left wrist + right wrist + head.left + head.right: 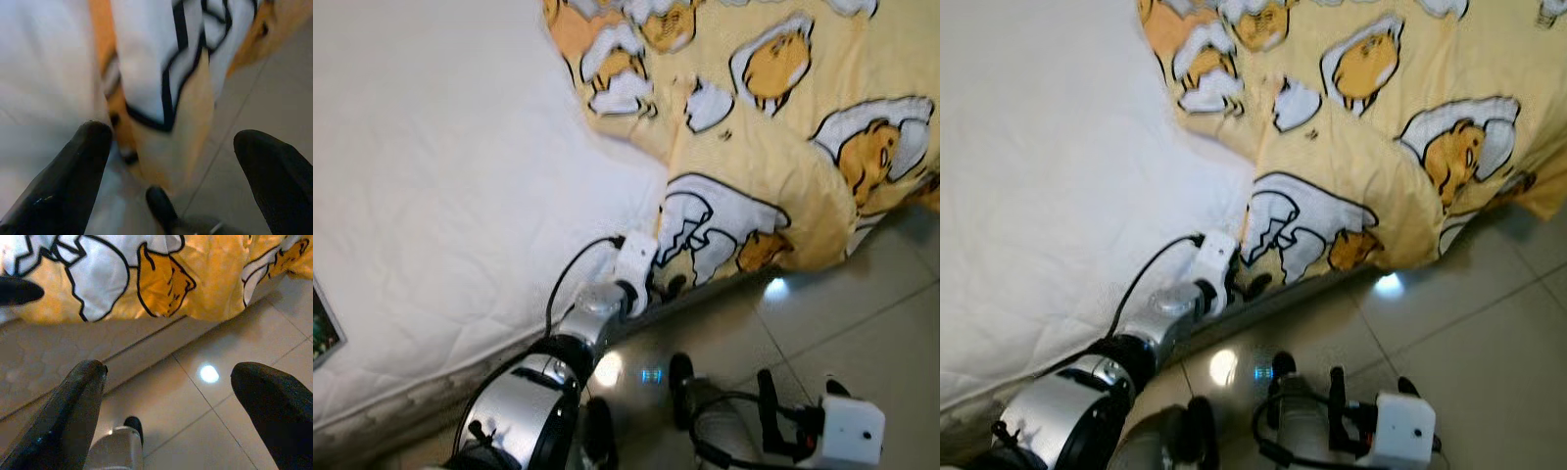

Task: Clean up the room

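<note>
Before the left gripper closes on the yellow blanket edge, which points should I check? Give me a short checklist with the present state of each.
1. Left gripper open: ok, its fingers stand wide apart in the left wrist view.
2. Hanging edge of the yellow blanket between the fingers: ok, a fold lies between them.
3. Fingers touching the cloth: cannot tell, the view is blurred.
4. White mattress free of the grip: cannot tell, it sits close beside one finger.
5. Right gripper out of the way: ok, open and low over the tiled floor.
</note>
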{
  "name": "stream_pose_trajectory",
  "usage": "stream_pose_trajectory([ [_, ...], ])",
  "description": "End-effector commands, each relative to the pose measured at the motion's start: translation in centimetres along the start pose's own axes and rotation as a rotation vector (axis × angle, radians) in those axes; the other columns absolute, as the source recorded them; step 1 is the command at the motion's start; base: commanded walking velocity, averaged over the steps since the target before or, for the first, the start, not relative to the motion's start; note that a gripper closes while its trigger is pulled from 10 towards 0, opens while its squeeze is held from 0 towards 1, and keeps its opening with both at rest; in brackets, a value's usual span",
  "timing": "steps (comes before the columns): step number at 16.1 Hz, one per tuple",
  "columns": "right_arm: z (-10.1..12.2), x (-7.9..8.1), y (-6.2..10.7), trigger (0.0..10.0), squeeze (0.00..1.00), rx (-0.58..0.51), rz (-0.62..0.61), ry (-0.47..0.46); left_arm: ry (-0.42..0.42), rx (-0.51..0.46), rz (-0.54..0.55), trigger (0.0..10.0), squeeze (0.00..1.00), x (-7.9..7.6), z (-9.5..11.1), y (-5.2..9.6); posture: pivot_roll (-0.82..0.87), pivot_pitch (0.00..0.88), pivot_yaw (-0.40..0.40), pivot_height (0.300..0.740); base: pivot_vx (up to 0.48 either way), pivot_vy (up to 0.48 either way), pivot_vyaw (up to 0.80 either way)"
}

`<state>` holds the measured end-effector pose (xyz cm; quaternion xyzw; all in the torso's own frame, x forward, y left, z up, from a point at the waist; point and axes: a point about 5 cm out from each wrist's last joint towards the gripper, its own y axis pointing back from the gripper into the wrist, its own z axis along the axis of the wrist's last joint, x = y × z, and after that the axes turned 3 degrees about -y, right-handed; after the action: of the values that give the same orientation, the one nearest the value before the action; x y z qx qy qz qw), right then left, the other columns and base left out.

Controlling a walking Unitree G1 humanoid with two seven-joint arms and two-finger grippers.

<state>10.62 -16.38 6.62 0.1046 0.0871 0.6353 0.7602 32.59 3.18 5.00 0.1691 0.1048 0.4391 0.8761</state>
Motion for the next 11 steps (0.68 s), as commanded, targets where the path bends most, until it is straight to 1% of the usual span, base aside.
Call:
stream_pose_trajectory([
  [1, -0.3, -0.1, 0.8, 10.0, 0.0, 0.038, -0.009, 0.009, 0.005, 0.059, 0.006, 10.0, 0.0, -1.2, -1.9, 0.1, -0.29, 0.423, 0.084, 0.74, 0.0, 0.0, 0.0],
  [2, -0.3, -0.1, 1.0, 10.0, 0.0, 0.042, -0.009, 0.01, -0.021, 0.072, 0.032, 10.0, 0.0, -1.1, -2.0, 0.1, -0.29, 0.428, 0.081, 0.74, 0.0, 0.0, 0.0],
  [3, -0.3, -0.1, 1.3, 10.0, 0.0, 0.052, -0.011, 0.013, -0.016, 0.082, 0.061, 10.0, 0.0, -1.0, -2.2, 0.1, -0.3, 0.431, 0.079, 0.74, 0.0, 0.0, 0.0],
  [4, -0.3, -0.2, 1.4, 10.0, 0.0, 0.055, -0.012, 0.014, 0.004, 0.073, 0.072, 10.0, 0.0, -1.0, -2.1, 0.1, -0.3, 0.433, 0.079, 0.74, 0.0, 0.0, 0.0],
  [5, -0.3, -0.2, 1.5, 10.0, 0.0, 0.057, -0.014, 0.015, 0.061, 0.057, 0.079, 10.0, 0.0, -1.2, -1.8, 0.0, -0.3, 0.432, 0.078, 0.74, 0.0, 0.0, 0.0],
  [6, -0.3, -0.2, 1.5, 10.0, 0.0, 0.058, -0.014, 0.016, 0.103, 0.052, 0.085, 0.0, 0.0, -1.2, -1.7, -0.1, -0.3, 0.431, 0.078, 0.74, 0.0, 0.0, 0.0],
  [7, -0.2, -0.1, 1.4, 10.0, 0.0, 0.058, -0.015, 0.015, 0.253, 0.03, 0.092, 0.0, 0.0, -1.4, -1.2, -0.4, -0.3, 0.429, 0.079, 0.74, 0.0, 0.0, 0.0],
  [11, -0.2, -0.1, 1.3, 10.0, 0.0, 0.06, -0.014, 0.014, 0.347, 0.022, 0.072, 0.0, 0.0, -1.9, -1.3, -0.4, -0.3, 0.427, 0.08, 0.74, 0.0, 0.0, 0.0],
])
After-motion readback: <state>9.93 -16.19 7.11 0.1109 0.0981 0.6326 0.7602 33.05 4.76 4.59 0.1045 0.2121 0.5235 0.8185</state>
